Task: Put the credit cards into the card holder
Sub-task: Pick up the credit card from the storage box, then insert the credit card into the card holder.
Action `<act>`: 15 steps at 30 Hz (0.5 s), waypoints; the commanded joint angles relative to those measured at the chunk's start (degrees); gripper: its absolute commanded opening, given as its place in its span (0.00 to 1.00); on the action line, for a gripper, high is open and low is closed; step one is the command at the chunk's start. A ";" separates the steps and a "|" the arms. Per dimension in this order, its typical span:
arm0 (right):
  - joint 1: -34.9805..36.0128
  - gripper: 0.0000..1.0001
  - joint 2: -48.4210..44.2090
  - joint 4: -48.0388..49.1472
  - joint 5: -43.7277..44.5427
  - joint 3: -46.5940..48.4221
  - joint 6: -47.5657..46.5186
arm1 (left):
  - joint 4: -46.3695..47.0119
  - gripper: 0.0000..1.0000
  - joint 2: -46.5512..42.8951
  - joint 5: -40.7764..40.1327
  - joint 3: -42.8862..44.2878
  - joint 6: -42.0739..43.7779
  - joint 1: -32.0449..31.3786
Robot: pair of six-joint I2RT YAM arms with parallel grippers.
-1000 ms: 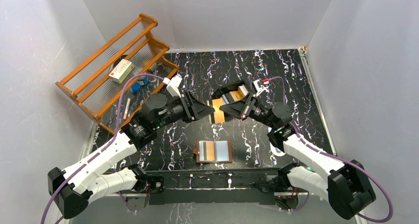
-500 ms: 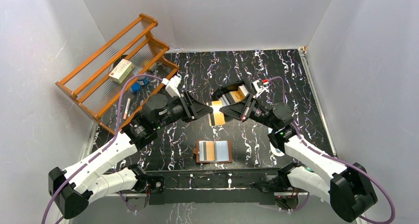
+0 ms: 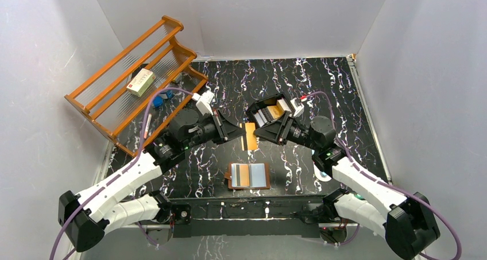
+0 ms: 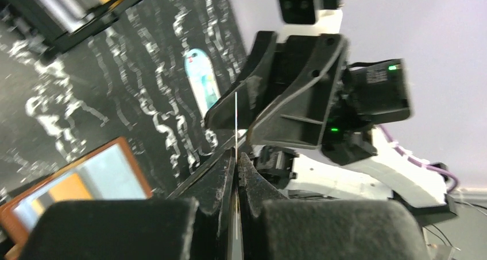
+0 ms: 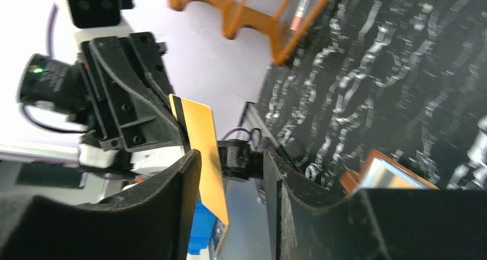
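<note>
An orange-gold credit card hangs above the middle of the table, with my left gripper shut on its left edge. In the left wrist view the card shows edge-on as a thin line rising from my shut left gripper. My right gripper is open, its fingers on either side of the card's right end without pinching it. More cards lie in the black tray behind. The brown card holder lies open near the front edge, with an orange card in one sleeve.
A wooden rack stands at the back left with a small box in it. A white-and-blue packet lies on the table to the right, under my right arm. White walls close in the marbled black table.
My left gripper closed on the orange card. My right gripper, shut on it a second ago, opened and released it. Both arms lowered slightly.
</note>
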 commanded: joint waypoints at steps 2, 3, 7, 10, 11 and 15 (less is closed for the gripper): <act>0.39 0.54 -2.20 -27.40 7.48 4.96 -13.02 | -10.95 0.00 1.83 -2.09 0.00 1.75 -0.07; 0.53 0.54 -1.89 -30.62 8.89 5.04 -14.51 | -10.99 0.00 2.31 -1.42 -0.88 1.32 -0.07; 1.30 0.49 0.30 -36.66 12.22 2.61 -16.99 | -9.27 0.00 4.79 0.76 -5.80 -1.45 -0.07; 3.06 0.46 2.80 -38.43 14.30 1.34 -17.65 | -6.07 0.00 6.32 2.31 -9.56 -3.22 -0.15; 3.86 0.46 3.73 -38.91 15.49 1.21 -17.87 | -4.69 0.00 6.72 2.98 -10.76 -3.84 -0.16; 7.64 0.43 7.22 -41.54 19.93 2.08 -19.08 | 0.04 0.00 8.78 4.43 -14.33 -5.95 -0.16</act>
